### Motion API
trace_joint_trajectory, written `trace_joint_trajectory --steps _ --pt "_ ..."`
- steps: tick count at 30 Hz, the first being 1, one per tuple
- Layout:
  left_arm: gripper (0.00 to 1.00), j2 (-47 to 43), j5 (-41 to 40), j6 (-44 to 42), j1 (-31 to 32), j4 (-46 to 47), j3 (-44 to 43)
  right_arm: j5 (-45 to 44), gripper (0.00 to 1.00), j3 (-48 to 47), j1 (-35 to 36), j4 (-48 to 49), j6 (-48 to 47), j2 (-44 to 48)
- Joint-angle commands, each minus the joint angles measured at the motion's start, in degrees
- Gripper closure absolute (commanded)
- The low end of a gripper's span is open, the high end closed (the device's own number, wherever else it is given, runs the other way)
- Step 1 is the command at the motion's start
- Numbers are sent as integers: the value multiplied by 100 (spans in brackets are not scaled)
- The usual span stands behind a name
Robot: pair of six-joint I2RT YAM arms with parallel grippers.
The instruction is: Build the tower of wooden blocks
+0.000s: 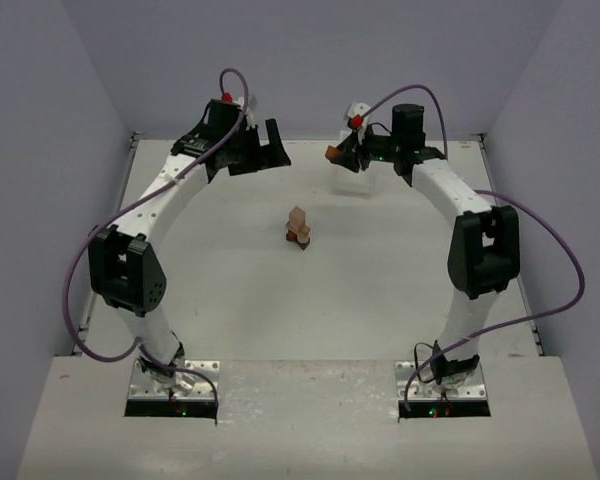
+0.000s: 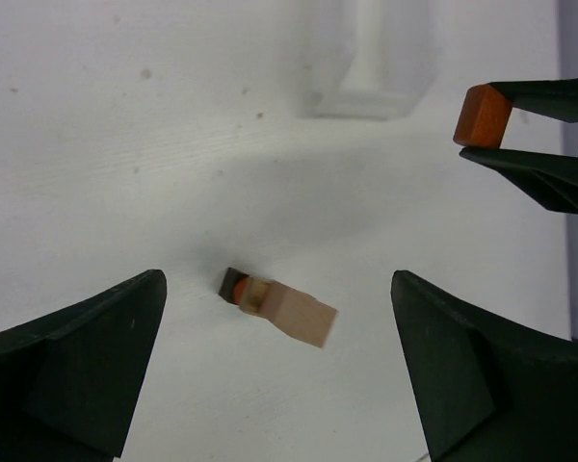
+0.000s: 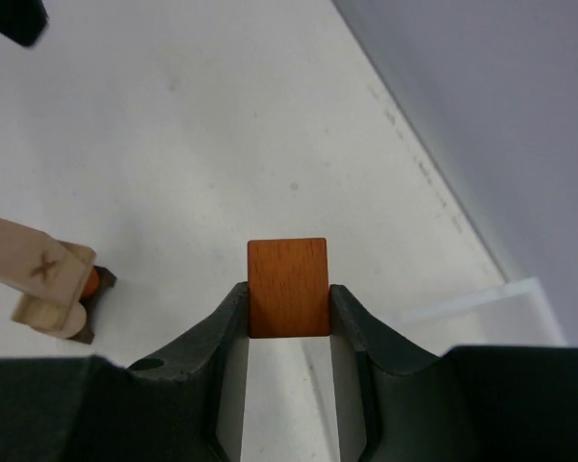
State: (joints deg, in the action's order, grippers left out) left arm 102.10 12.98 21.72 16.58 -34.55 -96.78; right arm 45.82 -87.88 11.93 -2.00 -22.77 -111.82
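The wood block tower [image 1: 298,228] stands at the table's middle: a dark base, an orange piece and light tan blocks on top. It also shows in the left wrist view [image 2: 279,308] and at the left of the right wrist view [image 3: 46,279]. My right gripper [image 1: 336,153] is shut on an orange-brown block [image 3: 288,286], held in the air at the back right, above the white tray. That block also shows in the left wrist view [image 2: 482,115]. My left gripper [image 1: 263,148] is open and empty at the back left, its fingers [image 2: 77,366] far apart.
A white plastic tray [image 1: 352,181] lies at the back right under my right gripper; its edge shows in the right wrist view [image 3: 482,303]. The grey walls close the table at the back and both sides.
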Motion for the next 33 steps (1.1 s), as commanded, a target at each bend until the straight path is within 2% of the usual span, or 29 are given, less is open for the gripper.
trace_joint_trajectory --steps 1,4,8,13,16,19,30,33 --pt "0 -941 1214 497 133 1809 810 801 85 613 211 171 286 1117" --pt "0 -1145 1444 725 307 2319 1294 841 83 1177 464 295 206 1641" --pt "4 -1142 1524 748 593 2735 1516 584 82 1289 755 0 91 1923" --pt "23 -1072 1608 807 697 3011 1592 423 82 1300 819 -208 231 2005" --pt "41 -1043 1668 775 715 3035 1599 331 82 1250 822 -290 227 2024" --pt "54 -1093 1715 721 715 2936 1666 168 81 1238 829 -266 275 2035" --pt "56 -1158 1711 659 715 2708 1847 203 81 1511 832 42 405 2331" --pt "62 -1184 1835 735 715 2835 1942 327 81 1596 837 77 414 2400"
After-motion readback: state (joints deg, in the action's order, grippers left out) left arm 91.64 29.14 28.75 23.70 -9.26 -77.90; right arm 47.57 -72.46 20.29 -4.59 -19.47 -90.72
